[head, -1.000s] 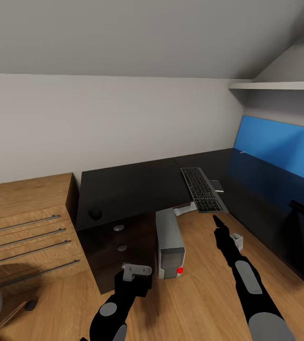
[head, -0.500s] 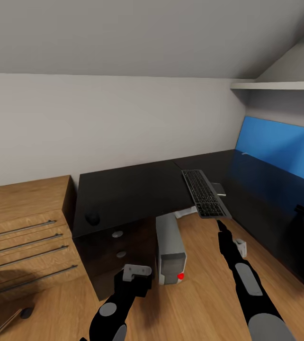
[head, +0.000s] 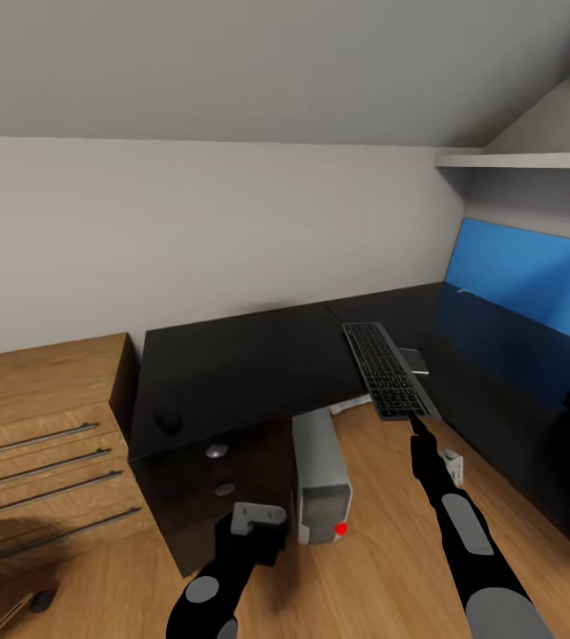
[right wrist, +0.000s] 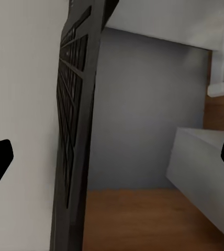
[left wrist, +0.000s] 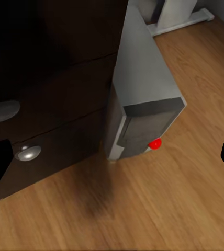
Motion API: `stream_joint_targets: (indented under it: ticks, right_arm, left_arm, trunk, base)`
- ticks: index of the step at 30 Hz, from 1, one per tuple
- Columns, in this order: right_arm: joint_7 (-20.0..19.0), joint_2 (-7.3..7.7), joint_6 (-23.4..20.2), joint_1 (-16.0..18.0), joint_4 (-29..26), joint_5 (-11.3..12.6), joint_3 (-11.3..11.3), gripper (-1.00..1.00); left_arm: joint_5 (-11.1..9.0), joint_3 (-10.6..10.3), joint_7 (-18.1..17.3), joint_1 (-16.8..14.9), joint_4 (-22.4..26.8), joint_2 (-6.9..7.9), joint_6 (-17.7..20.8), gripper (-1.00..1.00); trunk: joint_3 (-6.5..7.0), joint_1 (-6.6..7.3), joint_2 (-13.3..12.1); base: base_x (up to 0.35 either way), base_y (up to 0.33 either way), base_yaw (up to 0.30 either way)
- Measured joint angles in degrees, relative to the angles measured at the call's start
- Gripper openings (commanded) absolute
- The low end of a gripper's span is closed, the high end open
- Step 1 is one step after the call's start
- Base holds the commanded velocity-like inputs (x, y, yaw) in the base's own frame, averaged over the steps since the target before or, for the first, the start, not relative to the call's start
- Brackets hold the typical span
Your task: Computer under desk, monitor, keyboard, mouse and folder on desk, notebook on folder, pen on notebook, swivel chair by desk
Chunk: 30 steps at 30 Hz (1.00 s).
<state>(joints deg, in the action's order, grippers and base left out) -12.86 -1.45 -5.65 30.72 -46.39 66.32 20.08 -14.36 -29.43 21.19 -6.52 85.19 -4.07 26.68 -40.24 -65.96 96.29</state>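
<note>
Under the inner corner of the glossy black bench (head: pixel 249 355), the silver-grey computer (head: pixel 320 475) stands on the wood floor (head: pixel 383 568), its front with the red light facing out and its side just beside the bench's drawer block (head: pixel 218 484). In the left wrist view the same tower (left wrist: pixel 143 99) stands beside two drawer fronts with round silver knobs (left wrist: pixel 28 152).

The keyboard (head: pixel 385 369) lies across the front edge of the bench near that inner corner, its near end jutting out past the edge over the floor. A small grey flat object (head: pixel 415 359) lies just beside it on the bench. The mouse (head: pixel 168 422) sits near the left front corner of the bench, above the drawer block and well apart from the keyboard. A bright blue panel (head: pixel 534 280) stands along the back of the bench's right wing, under a white shelf (head: pixel 525 161). A light-wood drawer cabinet (head: pixel 41 426) adjoins the bench on the left.

The right gripper (head: pixel 414 421) reaches to just under the keyboard's overhanging end; in the right wrist view its jaws are spread wide, with the keyboard (right wrist: pixel 73 130) seen edge-on between them but not clamped. The left gripper (head: pixel 254 524) hangs low in front of the drawer block, its jaws also spread apart and holding nothing.
</note>
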Motion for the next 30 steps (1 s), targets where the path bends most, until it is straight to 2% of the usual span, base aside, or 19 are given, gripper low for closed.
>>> stream_joint_targets:
  ticks: [4,30]
  right_arm:
    - [0.0,0.03,0.0,0.0,0.0,0.0,0.0,1.0]
    - [0.0,0.12,0.0,0.0,0.0,0.0,0.0,1.0]
  left_arm:
    - [0.0,-0.6,0.0,0.4,0.1,0.01,0.0,1.0]
    - [0.0,-0.7,0.0,0.4,0.0,-0.07,0.1,1.0]
  trunk:
    - [0.0,-0.02,0.0]
    - [0.0,-0.02,0.0]
  base:
    - [0.044,0.0,0.0]
    - [0.104,0.011,0.0]
